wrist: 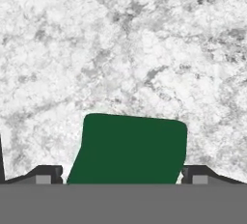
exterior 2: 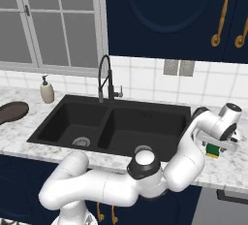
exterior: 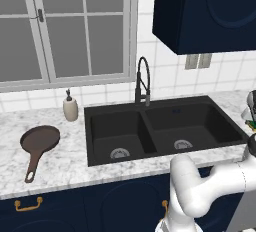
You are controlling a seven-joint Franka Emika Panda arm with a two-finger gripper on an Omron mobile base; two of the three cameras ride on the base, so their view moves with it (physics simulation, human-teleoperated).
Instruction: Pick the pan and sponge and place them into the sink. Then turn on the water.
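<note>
Marbled white tabletop [exterior: 60, 168] carries everything I can see, and I place it all by the black sink [exterior: 90, 141] set into it. My jaws have one dark tip either side of the sponge [wrist: 129, 148]; in the hand view the two tips flank the green top, and whether they touch its sides I cannot tell. The near edge of the sponge is cut off at the bottom of that view, so its yellow base is hidden there. From the right base view the sponge [exterior 2: 211, 150] lies on the tabletop just right of the sink, mostly covered by my gripper [exterior 2: 213, 146]; only a sliver of green over yellow peeks out beneath it. The pan [exterior: 40, 139] rests well left of the sink, handle pointing toward the front edge; the right base view crops it at the frame's border. Beside the sink's back left corner stands a soap bottle [exterior: 70, 108]. The faucet [exterior: 143, 78] rises behind the divider between the basins.
</note>
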